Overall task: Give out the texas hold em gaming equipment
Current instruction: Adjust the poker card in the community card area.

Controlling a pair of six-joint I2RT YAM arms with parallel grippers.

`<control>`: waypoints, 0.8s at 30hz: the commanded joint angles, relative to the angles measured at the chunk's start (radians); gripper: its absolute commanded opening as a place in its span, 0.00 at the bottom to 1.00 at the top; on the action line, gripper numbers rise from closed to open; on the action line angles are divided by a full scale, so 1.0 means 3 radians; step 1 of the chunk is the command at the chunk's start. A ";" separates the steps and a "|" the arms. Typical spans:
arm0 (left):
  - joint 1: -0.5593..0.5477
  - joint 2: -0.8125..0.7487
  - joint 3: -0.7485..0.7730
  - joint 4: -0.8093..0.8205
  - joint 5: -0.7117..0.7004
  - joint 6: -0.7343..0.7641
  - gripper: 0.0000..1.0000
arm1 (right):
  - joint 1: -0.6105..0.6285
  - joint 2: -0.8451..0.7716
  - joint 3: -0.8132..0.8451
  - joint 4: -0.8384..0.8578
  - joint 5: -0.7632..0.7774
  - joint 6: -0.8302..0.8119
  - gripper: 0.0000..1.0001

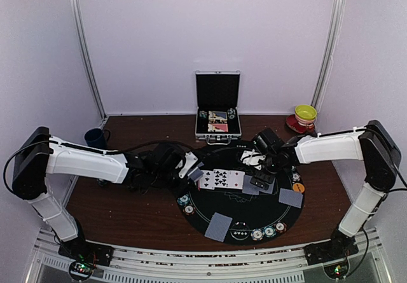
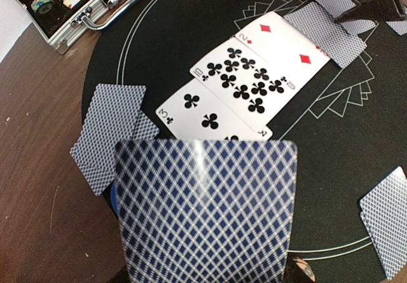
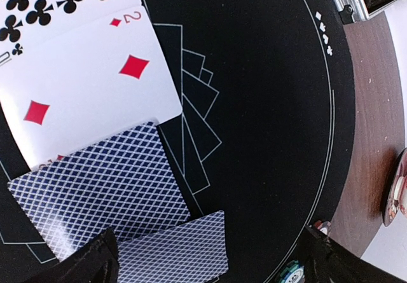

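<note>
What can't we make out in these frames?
- Left wrist view: the held card fills the foreground and hides the fingers of the left gripper. Its face is turned away.
- Top view: markings on the poker chips and the contents of the case are too small to read.
- Right wrist view: only the fingertips of the right gripper show at the bottom edge, which also cuts off a chip.

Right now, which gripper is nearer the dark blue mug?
Left. The left gripper, holding a card, is right of the mug; the right gripper hangs farther right, past the face-up cards.
</note>
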 commanded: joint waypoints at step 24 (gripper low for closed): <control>0.0046 0.0250 0.0636 -0.0192 0.0046 -0.0037 0.49 | -0.0484 -0.0337 0.0354 -0.0301 -0.0738 0.0454 1.00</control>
